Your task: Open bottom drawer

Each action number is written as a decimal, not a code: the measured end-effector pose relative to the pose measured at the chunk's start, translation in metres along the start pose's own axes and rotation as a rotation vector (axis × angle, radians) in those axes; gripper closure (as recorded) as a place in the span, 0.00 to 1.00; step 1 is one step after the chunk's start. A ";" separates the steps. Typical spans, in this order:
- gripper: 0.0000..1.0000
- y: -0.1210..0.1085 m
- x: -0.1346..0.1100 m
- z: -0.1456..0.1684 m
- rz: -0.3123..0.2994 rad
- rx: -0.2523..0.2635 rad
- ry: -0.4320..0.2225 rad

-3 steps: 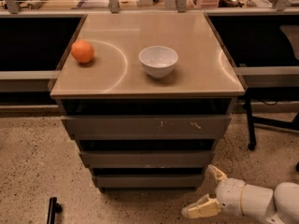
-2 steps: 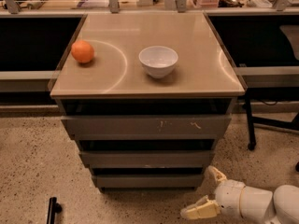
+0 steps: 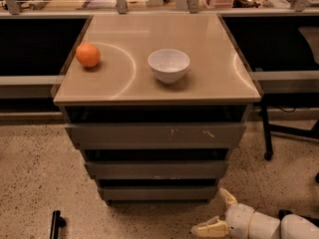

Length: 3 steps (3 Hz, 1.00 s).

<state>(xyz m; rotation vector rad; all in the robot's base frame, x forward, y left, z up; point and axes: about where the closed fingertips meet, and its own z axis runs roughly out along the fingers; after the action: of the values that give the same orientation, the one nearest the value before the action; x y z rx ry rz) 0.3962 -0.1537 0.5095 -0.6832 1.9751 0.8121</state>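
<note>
At the lower right edge of the view, the cream-coloured two-finger hand (image 3: 219, 214) hangs low over the speckled stone-chip floor (image 3: 35, 183). Its fingers are spread wide and nothing is between them. One fingertip (image 3: 227, 196) points up toward the lower right corner of the cabinet. The hand is near the bottom drawer (image 3: 159, 192) but apart from it. This drawer is the lowest and narrowest-looking plain grey flat front, without handle, and it appears shut. The step in hand is judged to be the approach, with no contact made yet. The next move calls for bringing a finger to the right end of this front, or into the dark gap above its top edge. The finger must then catch behind the panel and draw it straight out toward the viewer. Slippage is likely on a handle-less front. Above it sit the mid-sized middle grey drawer front (image 3: 157, 170) and the widest grey drawer front (image 3: 124, 133), which has pale scratch marks. The tan glossy surface (image 3: 209, 39) carries a round orange fruit (image 3: 87, 55) near its left edge. A white ceramic bowl (image 3: 169, 65) stands near the centre, well apart from the fruit. A short black bar (image 3: 56, 222) lies on the floor at lower left. A black wheeled stand leg (image 3: 265, 133) is at the right. Dark recesses flank the cabinet, and a cluttered bench (image 3: 99, 3) runs along the far edge.
</note>
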 end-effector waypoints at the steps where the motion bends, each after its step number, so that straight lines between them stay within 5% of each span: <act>1: 0.00 -0.015 0.036 0.030 0.085 -0.084 -0.082; 2: 0.00 -0.023 0.072 0.067 0.173 -0.143 -0.118; 3: 0.19 -0.022 0.079 0.073 0.193 -0.151 -0.127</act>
<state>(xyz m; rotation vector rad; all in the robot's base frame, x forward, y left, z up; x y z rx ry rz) 0.4119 -0.1240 0.4047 -0.5178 1.8975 1.1033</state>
